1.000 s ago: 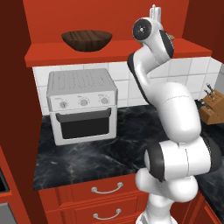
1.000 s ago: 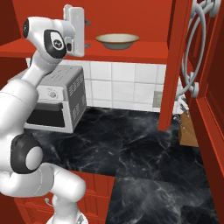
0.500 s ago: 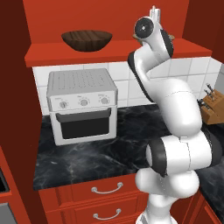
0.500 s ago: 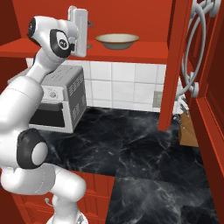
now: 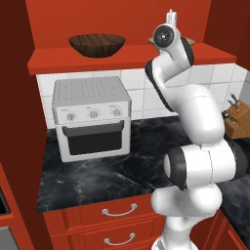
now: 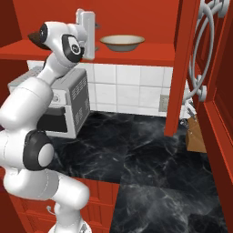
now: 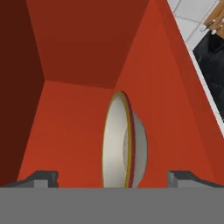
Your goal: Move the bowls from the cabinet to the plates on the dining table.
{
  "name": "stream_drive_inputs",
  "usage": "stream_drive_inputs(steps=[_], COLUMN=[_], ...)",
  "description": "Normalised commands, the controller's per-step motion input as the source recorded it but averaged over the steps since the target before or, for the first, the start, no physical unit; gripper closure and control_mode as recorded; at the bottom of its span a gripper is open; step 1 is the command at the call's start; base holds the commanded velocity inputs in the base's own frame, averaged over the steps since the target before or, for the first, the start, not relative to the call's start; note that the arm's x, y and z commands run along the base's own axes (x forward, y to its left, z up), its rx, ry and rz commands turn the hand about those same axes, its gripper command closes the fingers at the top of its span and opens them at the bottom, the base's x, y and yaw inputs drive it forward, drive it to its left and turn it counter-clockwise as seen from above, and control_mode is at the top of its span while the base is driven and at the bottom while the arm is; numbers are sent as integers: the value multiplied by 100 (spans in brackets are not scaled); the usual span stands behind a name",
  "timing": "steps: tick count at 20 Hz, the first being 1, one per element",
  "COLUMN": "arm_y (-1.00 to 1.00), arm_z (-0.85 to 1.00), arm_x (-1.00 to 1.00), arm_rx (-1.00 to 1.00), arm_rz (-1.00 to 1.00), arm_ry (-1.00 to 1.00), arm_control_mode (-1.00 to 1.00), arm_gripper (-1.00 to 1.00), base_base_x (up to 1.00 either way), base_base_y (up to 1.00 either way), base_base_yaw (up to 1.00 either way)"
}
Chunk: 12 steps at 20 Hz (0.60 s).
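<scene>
The gripper (image 7: 112,177) is wide open, empty, facing the cream bowl (image 7: 124,142) on the red cabinet shelf (image 6: 136,53). The wooden bowl (image 5: 96,44) sits further left on that shelf.

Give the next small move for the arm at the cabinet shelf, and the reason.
Probably ease the tool forward toward the cream bowl: its fingers stand wide apart with the bowl centred between them but not yet reached, and the bowl rests untouched on the red shelf.

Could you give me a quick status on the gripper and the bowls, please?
Gripper open, raised to the shelf, facing the cream bowl. Cream bowl and wooden bowl both on the shelf. Nothing between fingers and cream bowl.
</scene>
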Motion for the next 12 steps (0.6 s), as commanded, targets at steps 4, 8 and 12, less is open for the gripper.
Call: stream_drive_inputs(steps=[4, 8, 12], arm_y=[29, 20, 8], arm_z=[-25, -10, -10], arm_x=[6, 39, 52], arm_rx=[1, 0, 2], arm_rz=[0, 0, 0], arm_ry=[1, -1, -1], arm_control_mode=[-100, -100, -100], arm_gripper=[-100, -100, -100], base_base_x=[0, 0, 0], base_base_y=[0, 0, 0], base_base_yaw=[0, 0, 0])
